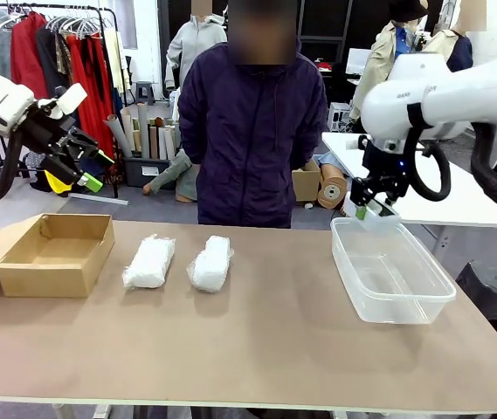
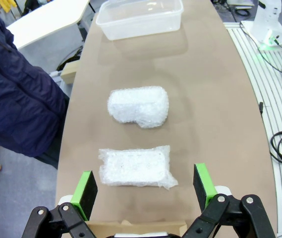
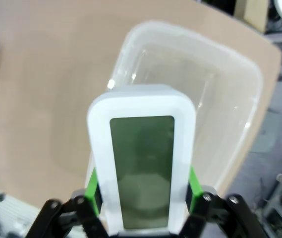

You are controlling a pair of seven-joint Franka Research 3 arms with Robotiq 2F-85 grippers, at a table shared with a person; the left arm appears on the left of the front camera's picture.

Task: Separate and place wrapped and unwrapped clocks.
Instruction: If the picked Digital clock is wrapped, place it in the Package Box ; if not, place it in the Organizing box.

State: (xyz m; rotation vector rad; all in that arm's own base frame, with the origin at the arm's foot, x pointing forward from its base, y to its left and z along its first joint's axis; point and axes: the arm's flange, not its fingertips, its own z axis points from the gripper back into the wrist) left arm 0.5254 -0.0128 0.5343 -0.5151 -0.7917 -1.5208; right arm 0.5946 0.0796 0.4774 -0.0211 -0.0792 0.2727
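The bare white clock [image 3: 141, 163] sits clamped between my right gripper [image 3: 141, 191] fingers, its grey-green screen turned to my right wrist camera and a green pad [image 3: 92, 191] pressed on each long side. I hold it in the air over the clear plastic tub [image 3: 190, 44]; in the front view my right gripper [image 1: 372, 202] hangs just above the tub's [image 1: 353, 271] far rim, not touching it. The tub stands on the right part of the brown table [image 1: 274, 349].

The two wrapped clocks lie side by side near the middle of the table, close together but apart. The left bundle [image 1: 150, 262] is the flatter one [image 2: 136, 166], nearest my left wrist camera; the right bundle [image 1: 210, 263] looks puffier [image 2: 138, 106] and lies between the flat one and the tub [image 2: 141, 20].

My left gripper [image 1: 86, 166] is raised well above the table at its left end, over the far side of the open cardboard box [image 1: 56, 271]. Its fingers are spread wide with nothing between them [image 2: 144, 183], looking along the table at the flat bundle.

A person in a dark jacket [image 1: 252, 131] stands at the far edge, behind the two bundles
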